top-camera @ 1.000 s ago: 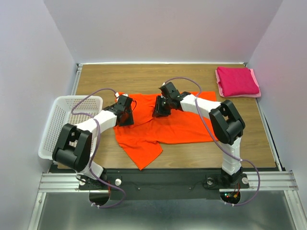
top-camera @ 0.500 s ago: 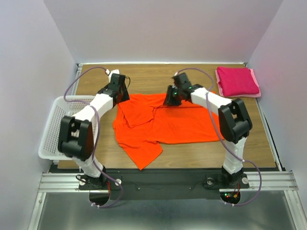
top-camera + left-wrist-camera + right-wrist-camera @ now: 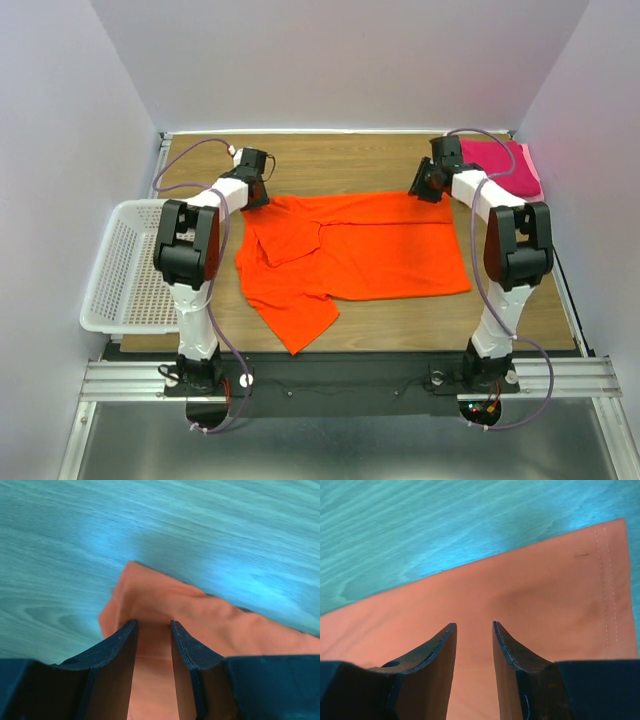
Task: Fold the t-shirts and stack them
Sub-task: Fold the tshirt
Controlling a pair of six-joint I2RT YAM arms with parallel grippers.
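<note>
At the far left the white basket [image 3: 125,270] sits out of play. Just beside it, the left gripper [image 3: 153,626] is at the far-left corner of the orange t-shirt [image 3: 370,250]. Its jaws stand a narrow way apart over a bunched lump of cloth, and I cannot tell whether they pinch it or only rest on it. The shirt lies spread across the middle of the table [image 3: 350,160], with a crease near the collar and its near-left part skewed toward the arms' bases. The right gripper [image 3: 472,626] hovers over the flat far-right hem, its jaws narrowly parted and holding nothing. The step in hand looks like squaring the shirt for its next fold. To do that well, both grippers should bite the hem at matching corners, draw apart evenly and smooth out the left bunching first. The pink t-shirt [image 3: 512,170] lies folded in the far-right corner, so the right arm should avoid dragging it.
</note>
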